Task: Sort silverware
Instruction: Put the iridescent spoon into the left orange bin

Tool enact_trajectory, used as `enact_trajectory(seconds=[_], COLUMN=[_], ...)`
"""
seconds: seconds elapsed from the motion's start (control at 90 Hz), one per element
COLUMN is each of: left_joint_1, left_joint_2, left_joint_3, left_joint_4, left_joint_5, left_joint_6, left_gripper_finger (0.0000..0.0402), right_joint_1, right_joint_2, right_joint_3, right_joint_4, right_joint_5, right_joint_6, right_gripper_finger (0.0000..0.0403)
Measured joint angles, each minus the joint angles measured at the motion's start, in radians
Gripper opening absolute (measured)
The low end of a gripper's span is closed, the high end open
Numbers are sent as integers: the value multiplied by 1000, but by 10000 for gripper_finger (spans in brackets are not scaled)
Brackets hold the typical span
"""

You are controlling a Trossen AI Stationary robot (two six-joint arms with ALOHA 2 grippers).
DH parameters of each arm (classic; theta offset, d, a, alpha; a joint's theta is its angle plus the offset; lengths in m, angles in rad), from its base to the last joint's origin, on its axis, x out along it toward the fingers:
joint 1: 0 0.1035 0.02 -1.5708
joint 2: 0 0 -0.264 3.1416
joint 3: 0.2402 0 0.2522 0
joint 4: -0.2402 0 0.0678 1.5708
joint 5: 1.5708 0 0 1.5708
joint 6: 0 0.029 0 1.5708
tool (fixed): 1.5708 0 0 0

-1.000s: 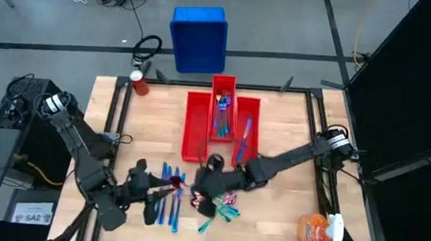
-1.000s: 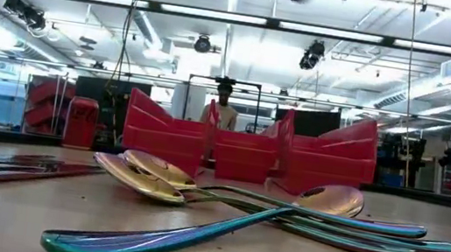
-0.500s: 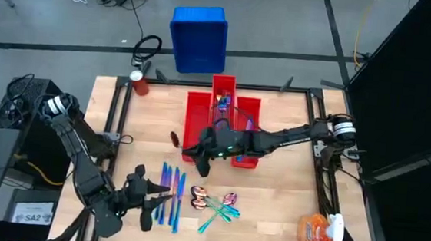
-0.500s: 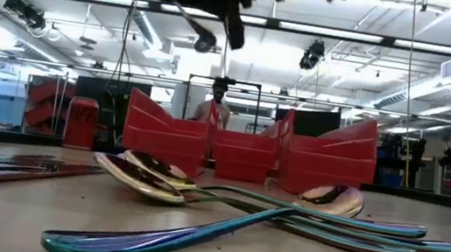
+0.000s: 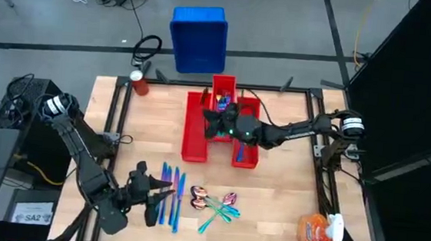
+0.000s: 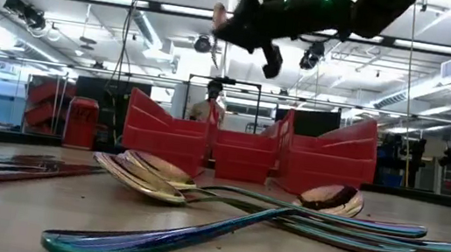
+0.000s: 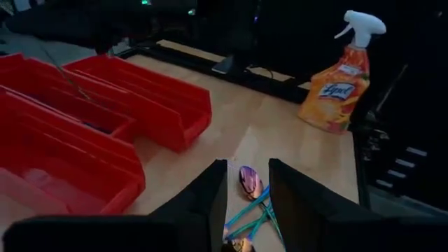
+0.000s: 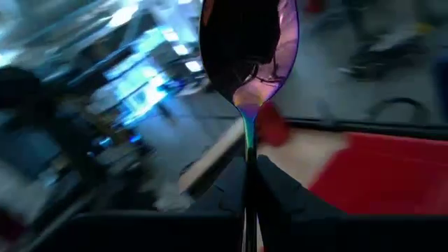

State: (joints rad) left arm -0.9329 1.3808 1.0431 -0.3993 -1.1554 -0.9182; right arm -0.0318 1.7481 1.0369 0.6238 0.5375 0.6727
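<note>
Carrying a spoon (image 8: 248,49) pinched by its handle, right gripper (image 5: 209,121) is over the red bins (image 5: 195,143). Judging this the drop-off step: pick the spoon bin, lower, release (can't tell which bin). Left gripper (image 7: 242,203), fingers apart and empty, waits by loose silverware (image 5: 213,203) at table front.
</note>
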Motion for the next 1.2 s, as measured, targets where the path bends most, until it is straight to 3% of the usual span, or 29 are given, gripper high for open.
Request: enact_trajectory(seconds=[0.2, 0.722, 1.044, 1.2], left_joint_1=[22, 51, 71, 71], left_joint_2=[0, 0, 0, 0], left_joint_3=[0, 0, 0, 0], left_joint_4=[3, 5, 13, 15], left_joint_5=[5, 32, 82, 93], left_joint_6=[47, 54, 51, 50], left_gripper_finger=[90, 90, 90, 90], right_joint_1=[-37, -28, 5, -9], right_joint_2=[27, 56, 168, 174], right_joint_3=[0, 1, 64, 77], right_joint_4=[-56, -69, -47, -51], right_joint_5=[-10, 21, 68, 29], right_joint_6=[128, 213, 162, 141], right_gripper_finger=[0, 0, 0, 9])
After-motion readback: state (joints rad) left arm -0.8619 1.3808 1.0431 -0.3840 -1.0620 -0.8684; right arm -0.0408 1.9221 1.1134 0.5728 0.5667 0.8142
